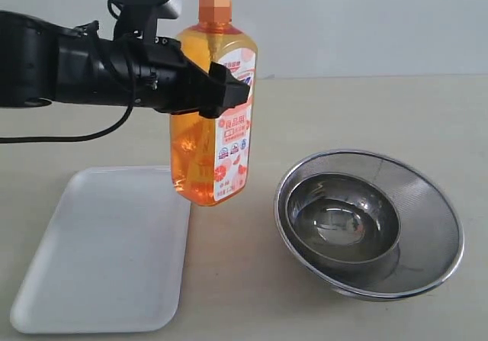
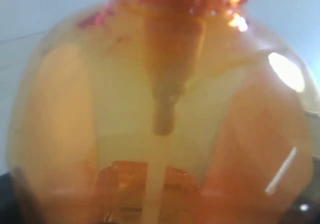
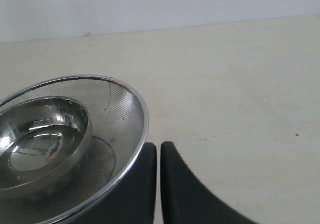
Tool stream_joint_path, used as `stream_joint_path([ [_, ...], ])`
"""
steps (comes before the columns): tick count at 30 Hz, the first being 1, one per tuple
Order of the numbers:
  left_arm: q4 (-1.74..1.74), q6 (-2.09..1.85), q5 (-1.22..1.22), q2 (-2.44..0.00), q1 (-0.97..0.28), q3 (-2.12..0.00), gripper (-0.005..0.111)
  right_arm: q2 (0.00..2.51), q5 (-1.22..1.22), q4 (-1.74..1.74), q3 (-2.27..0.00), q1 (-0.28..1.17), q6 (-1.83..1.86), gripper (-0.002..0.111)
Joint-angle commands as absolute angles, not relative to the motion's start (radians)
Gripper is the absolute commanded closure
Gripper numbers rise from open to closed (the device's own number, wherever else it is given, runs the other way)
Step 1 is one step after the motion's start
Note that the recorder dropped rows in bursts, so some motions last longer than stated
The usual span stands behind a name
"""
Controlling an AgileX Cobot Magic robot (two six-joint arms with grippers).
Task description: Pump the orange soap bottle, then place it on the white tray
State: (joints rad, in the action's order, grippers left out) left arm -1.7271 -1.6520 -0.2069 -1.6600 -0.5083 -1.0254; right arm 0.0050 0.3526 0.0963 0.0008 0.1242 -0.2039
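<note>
The orange soap bottle (image 1: 217, 143) is upright, its pump head out of sight above the exterior view. My left gripper (image 1: 221, 89) reaches in from the left and is shut on the bottle's upper body. The bottle's base hangs in the air just right of the white tray (image 1: 107, 257); it touches nothing. The left wrist view is filled by the blurred orange bottle (image 2: 160, 108), so the fingers are hidden there. My right gripper (image 3: 159, 149) is shut and empty, well above the table beside the mesh bowl.
A round steel mesh bowl (image 1: 427, 226) with a smaller steel bowl (image 1: 339, 219) inside it stands right of the bottle. Its rim (image 3: 125, 98) lies close to my right fingers. The beige table runs back to a pale wall.
</note>
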Motion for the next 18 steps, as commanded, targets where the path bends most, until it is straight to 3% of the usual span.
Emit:
stream_joint_path([
  [1,-1.744,-1.652,-0.266,-1.684,-0.51,-1.04,0.102,0.0,0.348,0.101,0.0,0.12,-0.203,0.108],
  [18,-1.744,-1.636,-0.369,-1.792,-0.51,-1.042,0.102,0.0,0.348,0.101,0.0,0.12,-0.203,0.108],
])
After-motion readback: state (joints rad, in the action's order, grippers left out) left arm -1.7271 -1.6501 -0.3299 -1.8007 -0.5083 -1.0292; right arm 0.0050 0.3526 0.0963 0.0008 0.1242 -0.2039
